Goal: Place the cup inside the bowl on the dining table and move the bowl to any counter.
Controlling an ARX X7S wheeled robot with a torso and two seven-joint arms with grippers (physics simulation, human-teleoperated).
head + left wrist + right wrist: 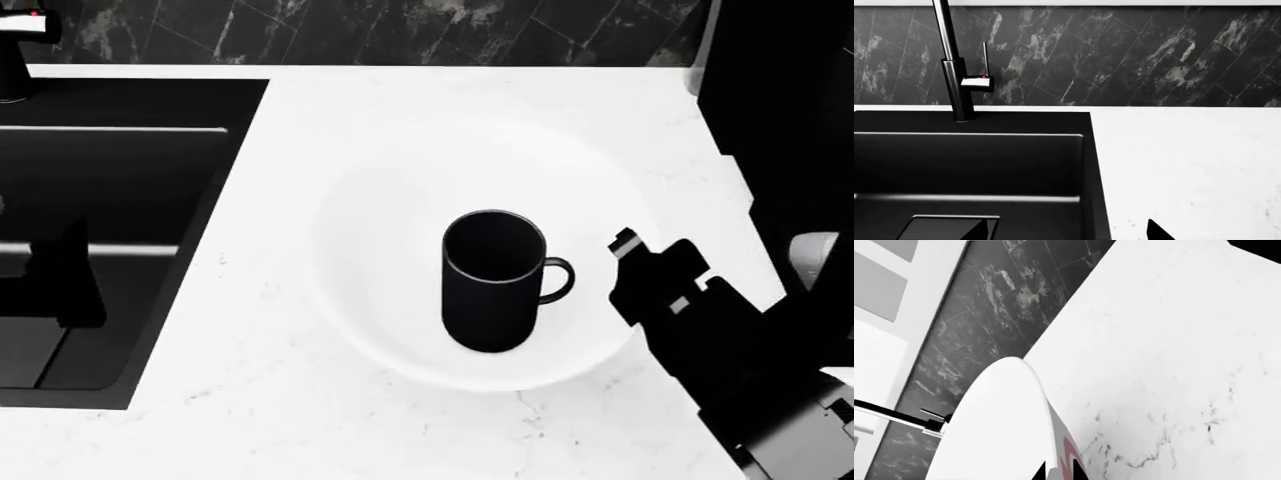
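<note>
The white bowl [387,330] is held up above the counter [400,430], just beside the black sink [107,200]. The counter is white with thin grey lines in it. The black cup [491,280] stands up straight inside the bowl, near the middle. Its thin handle [558,281] points away from the sink, toward the right gripper [638,268].

The right gripper is at the rim of the bowl, on the side far from the sink. In the right wrist view, the bowl rim [1004,425] fills the near part of the picture, and two dark finger tips [1077,471] show right at the rim. They are pinching the rim.

The left gripper [1067,231] is over the sink edge. In the left wrist view, only small dark bits of its fingers [1157,231] show, set apart from each other, with nothing between them. The tall dark tap [954,75] stands behind the sink, in front of the dark tiled wall [1154,55].
</note>
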